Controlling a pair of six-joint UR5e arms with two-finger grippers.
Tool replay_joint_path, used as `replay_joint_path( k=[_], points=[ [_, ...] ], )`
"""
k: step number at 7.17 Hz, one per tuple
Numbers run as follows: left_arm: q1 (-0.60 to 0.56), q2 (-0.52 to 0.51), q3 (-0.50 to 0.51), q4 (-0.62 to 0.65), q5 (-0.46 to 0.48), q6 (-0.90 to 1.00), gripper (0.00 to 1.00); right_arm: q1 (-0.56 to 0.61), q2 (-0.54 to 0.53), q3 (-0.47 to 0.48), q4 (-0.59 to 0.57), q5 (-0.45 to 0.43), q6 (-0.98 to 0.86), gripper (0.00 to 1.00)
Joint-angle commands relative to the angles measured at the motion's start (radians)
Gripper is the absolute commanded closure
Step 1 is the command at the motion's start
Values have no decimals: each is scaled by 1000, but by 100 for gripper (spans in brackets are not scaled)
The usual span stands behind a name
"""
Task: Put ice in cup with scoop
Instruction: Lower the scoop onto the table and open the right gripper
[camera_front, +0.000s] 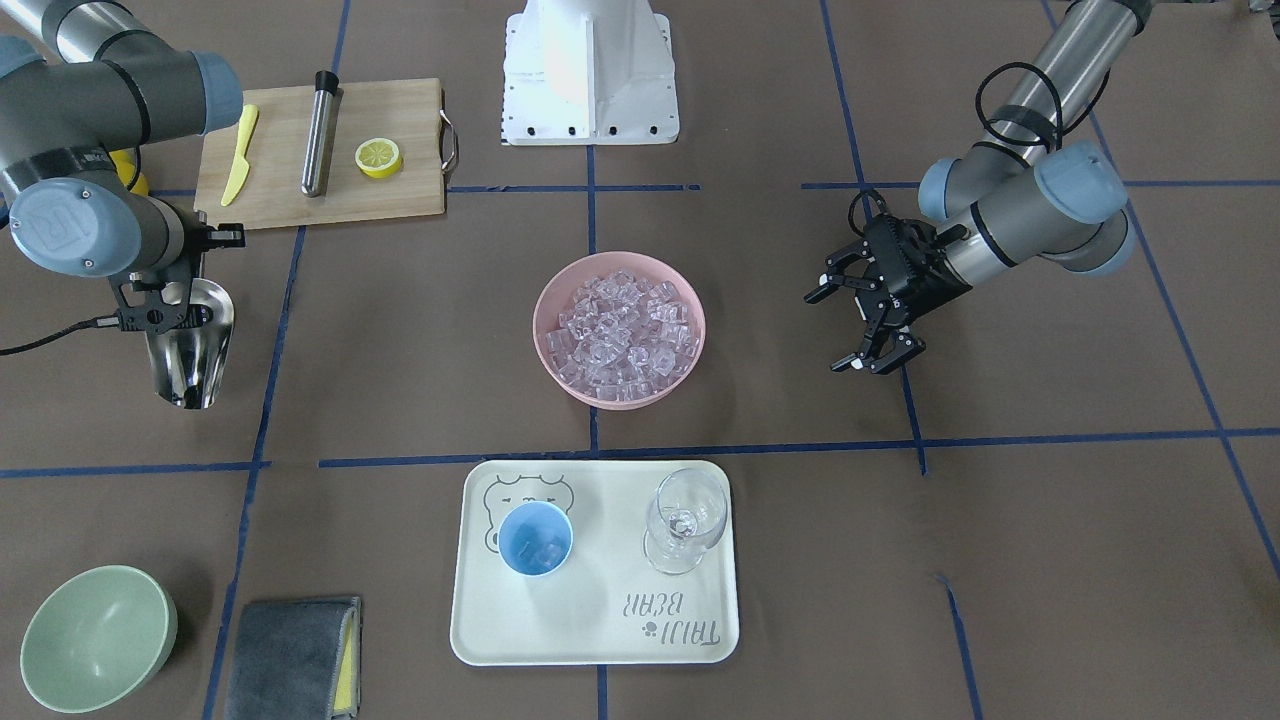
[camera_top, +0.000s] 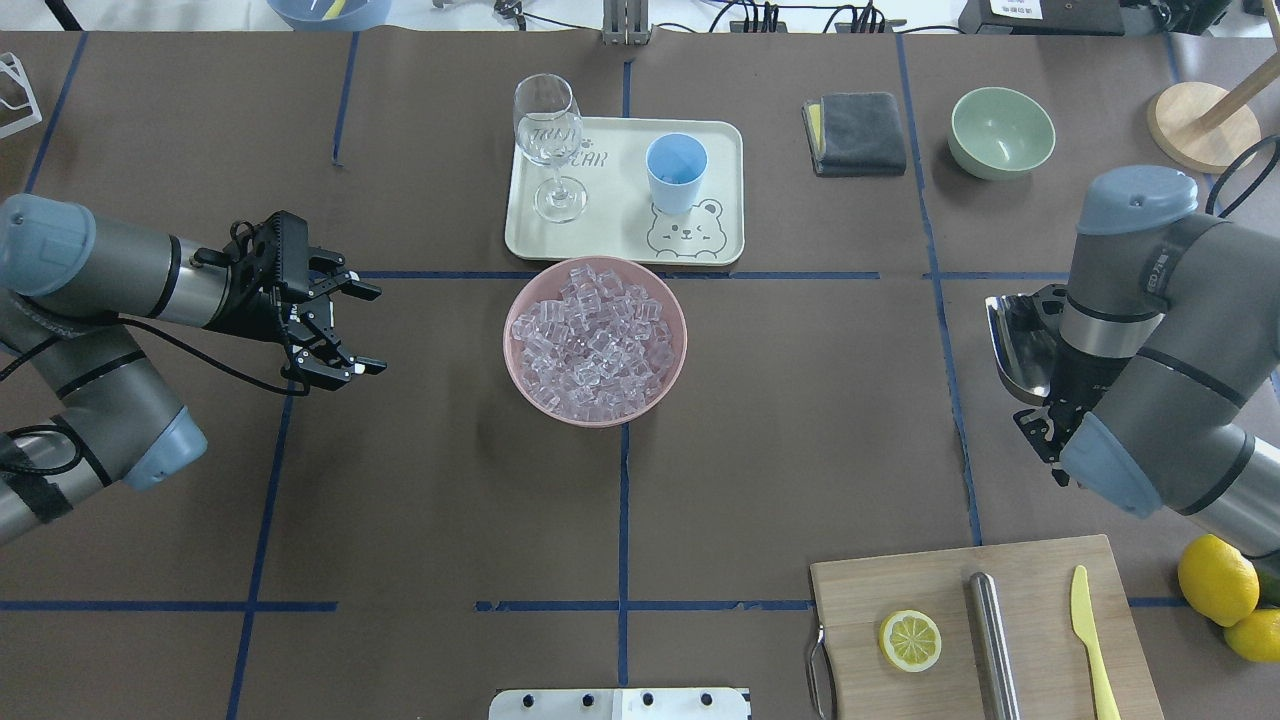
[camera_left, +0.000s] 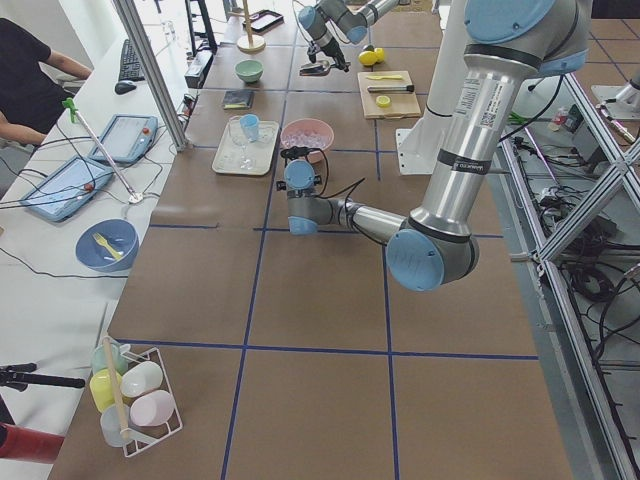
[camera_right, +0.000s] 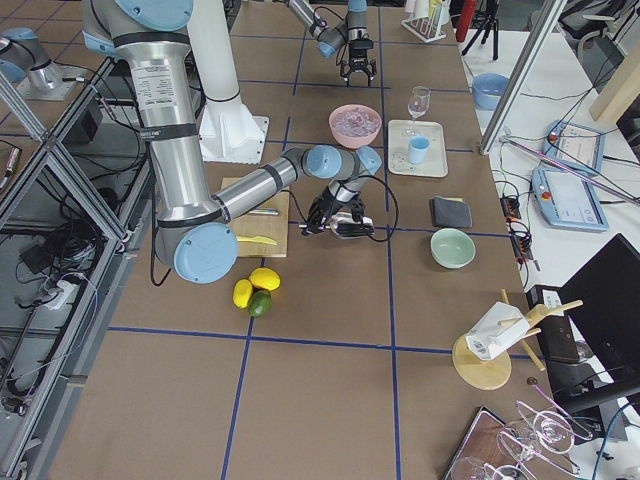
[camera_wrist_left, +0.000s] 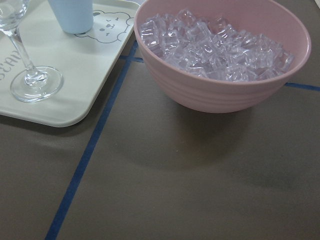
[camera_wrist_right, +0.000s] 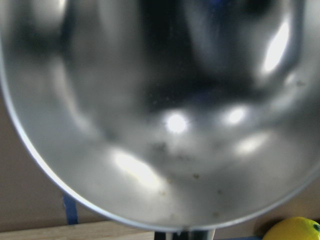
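Observation:
The ice (camera_front: 625, 328) is piled in a pink bowl (camera_front: 540, 345) at the table's middle; it also shows in the overhead view (camera_top: 597, 338) and the left wrist view (camera_wrist_left: 215, 45). The light-blue cup (camera_front: 535, 538) stands upright on a cream tray (camera_front: 600, 620) and holds a few cubes; it also shows from overhead (camera_top: 676, 172). My right gripper (camera_front: 163, 316) is shut on the steel scoop (camera_front: 190, 350), held off to the side of the bowl. The scoop's trough (camera_wrist_right: 160, 115) is empty. My left gripper (camera_top: 365, 330) is open and empty, beside the bowl.
A clear wine glass (camera_front: 685, 520) stands on the tray beside the cup. A wooden board (camera_front: 390, 200) carries a lemon half (camera_front: 379, 157), a steel cylinder (camera_front: 321, 132) and a yellow knife (camera_front: 238, 155). A green bowl (camera_front: 95, 637) and grey cloth (camera_front: 292, 658) lie past the tray.

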Motion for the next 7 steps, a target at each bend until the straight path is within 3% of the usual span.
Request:
replay_joint_path(
  k=[1,2,3,4,5,6,7],
  points=[
    [-1,-1,-1,-1,1,0,0,-6,-1,-34,15,16,2,100],
    [-4,1,-3,-1,1,0,0,-6,-1,-34,15,37,34,97],
    [-4,1,-3,-1,-1,0,0,-9,-3,-34,15,37,43,70],
    [-7,2,-3,-1,-2,0,0,-16,-1,-37,15,42,45,67],
    [-10,2,-3,-1,-4,1,0,-18,0,-41,15,45,45,53],
    [-14,2,-4,-3,-4,2,0,-16,2,-31,15,43,55,1],
    [-16,2,-3,-3,-1,2,0,-15,11,9,15,37,55,0]
  ],
)
